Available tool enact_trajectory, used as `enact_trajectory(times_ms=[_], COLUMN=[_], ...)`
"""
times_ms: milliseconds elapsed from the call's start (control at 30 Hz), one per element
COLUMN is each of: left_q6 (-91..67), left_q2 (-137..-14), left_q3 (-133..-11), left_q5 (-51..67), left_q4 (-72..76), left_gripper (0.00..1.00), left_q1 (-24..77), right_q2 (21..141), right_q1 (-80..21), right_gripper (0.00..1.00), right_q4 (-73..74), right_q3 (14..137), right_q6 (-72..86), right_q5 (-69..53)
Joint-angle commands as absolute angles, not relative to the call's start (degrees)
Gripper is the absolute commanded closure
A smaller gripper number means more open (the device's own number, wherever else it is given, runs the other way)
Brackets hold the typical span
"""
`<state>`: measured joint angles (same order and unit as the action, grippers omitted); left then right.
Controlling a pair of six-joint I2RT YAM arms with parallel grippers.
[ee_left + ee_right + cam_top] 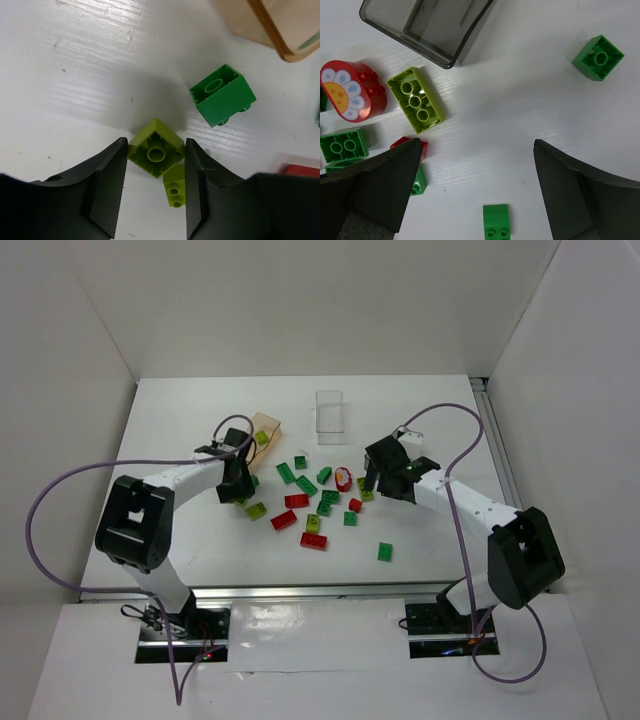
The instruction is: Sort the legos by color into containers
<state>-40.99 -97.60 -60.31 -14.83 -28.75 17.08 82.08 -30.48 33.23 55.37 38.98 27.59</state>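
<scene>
In the left wrist view my left gripper [155, 151] is shut on a yellow-green lego [157, 142] lying stud-side down, one finger on each of two opposite corners. A smaller yellow-green lego [175, 189] lies just behind it, and a dark green one [222, 97] lies ahead. The orange-tan container [280, 30] is at the upper right. My right gripper [477, 150] is wide open over bare table, near the smoky grey container [427, 25]. Beside it lie a yellow-green lego [415, 100] and a green one [496, 225]. The clear container [329, 412] stands at the back.
Red, green and yellow-green legos [315, 502] are scattered between the arms. A single green one [385, 552] lies nearer the front. A red oval piece with a flower print [350, 92] sits left of my right gripper. White walls enclose the table.
</scene>
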Motion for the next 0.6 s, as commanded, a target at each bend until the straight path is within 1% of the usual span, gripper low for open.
enact_trajectory(times_ms=[0, 67, 167, 300, 433, 467, 500, 567], left_q6=[-42.19, -41.66, -41.13, -39.29, -38.14, -37.62, -37.62, -37.62], left_q2=[-93.52, -91.85, -89.91, -90.34, -98.07, -101.91, -103.69, -107.03], left_q3=[-62.57, -62.58, -65.82, -73.88, -83.57, -85.32, -89.34, -92.62], left_q5=[-16.61, -16.61, -17.14, -17.75, -18.37, -18.89, -19.42, -20.12], left_q4=[-30.66, -31.46, -33.83, -34.36, -34.89, -34.89, -35.76, -36.47], left_gripper=[0.52, 0.52, 0.52, 0.52, 0.52, 0.52, 0.52, 0.52], left_q1=[17.23, 17.23, 17.23, 17.23, 17.23, 17.23, 17.23, 16.62], right_q2=[82.0, 82.62, 82.62, 82.62, 82.62, 82.62, 83.14, 83.67], right_q1=[-31.03, -31.03, -31.03, -31.03, -31.03, -31.03, -31.03, -31.03], right_gripper=[0.0, 0.0, 0.0, 0.0, 0.0, 0.0, 0.0, 0.0], right_q4=[32.52, 32.52, 32.52, 33.05, 33.05, 33.57, 33.57, 34.37], right_q3=[55.46, 55.46, 56.07, 56.07, 56.07, 56.68, 56.69, 57.3], right_q6=[39.73, 39.73, 39.73, 39.2, 39.2, 39.9, 39.9, 39.9], right_q5=[28.56, 28.56, 29.09, 29.71, 29.71, 29.71, 29.71, 30.4])
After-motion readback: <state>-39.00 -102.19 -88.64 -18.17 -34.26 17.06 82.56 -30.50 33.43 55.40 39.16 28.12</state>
